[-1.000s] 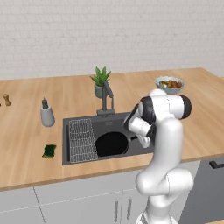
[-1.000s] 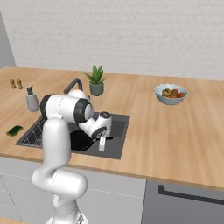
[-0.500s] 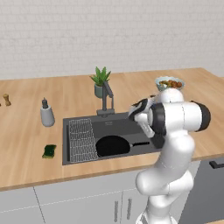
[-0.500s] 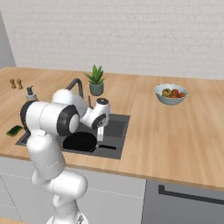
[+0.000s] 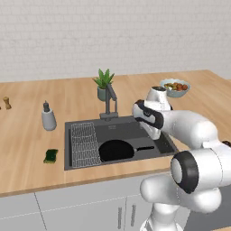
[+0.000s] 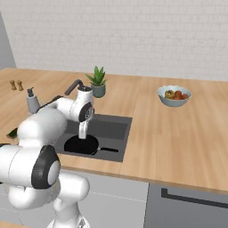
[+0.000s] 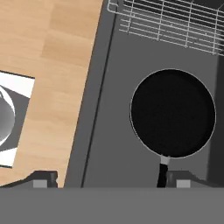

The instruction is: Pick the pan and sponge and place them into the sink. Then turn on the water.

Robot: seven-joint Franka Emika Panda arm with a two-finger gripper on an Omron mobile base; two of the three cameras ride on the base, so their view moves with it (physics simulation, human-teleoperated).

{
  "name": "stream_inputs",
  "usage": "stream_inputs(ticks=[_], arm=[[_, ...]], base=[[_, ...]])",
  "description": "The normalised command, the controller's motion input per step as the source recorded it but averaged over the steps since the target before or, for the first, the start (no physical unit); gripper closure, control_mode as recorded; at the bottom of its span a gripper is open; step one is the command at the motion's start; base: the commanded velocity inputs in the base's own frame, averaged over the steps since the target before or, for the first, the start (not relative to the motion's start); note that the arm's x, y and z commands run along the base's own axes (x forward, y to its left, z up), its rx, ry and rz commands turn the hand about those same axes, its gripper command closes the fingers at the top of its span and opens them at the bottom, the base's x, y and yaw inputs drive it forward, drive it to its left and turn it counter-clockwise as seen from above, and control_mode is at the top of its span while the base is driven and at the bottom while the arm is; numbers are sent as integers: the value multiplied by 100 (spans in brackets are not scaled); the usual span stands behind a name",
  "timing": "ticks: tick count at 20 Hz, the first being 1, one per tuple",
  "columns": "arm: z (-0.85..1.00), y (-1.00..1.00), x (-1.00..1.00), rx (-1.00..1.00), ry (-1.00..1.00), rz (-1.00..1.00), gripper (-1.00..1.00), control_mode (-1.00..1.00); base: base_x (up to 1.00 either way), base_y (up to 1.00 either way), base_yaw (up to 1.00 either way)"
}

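Flanking faucet [image 5: 109, 102]: plant [image 5: 103, 84], dispenser [image 5: 48, 117]

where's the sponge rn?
Left base view: the sponge lies on the wooden counter left of the sink, in front of the soap dispenser.

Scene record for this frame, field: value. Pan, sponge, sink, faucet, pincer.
pan: lying flat in the sink, handle toward the right wall
sponge: on the counter left of the sink, not in it
sink: wire rack on its left side
faucet: no stream visible
pincer: open, empty, above the pan handle
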Motion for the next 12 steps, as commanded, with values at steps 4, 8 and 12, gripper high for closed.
stream_inputs(ticks=[4,8,12], arm=[[73,85,-100,0,16,0,-100,-100],[37,100,-91,-2,2,14,-100,-100],[2,100,-63,-7,2,37,-100,-100]], base=[[0,0,0],[0,0,0],[0,0,0]])
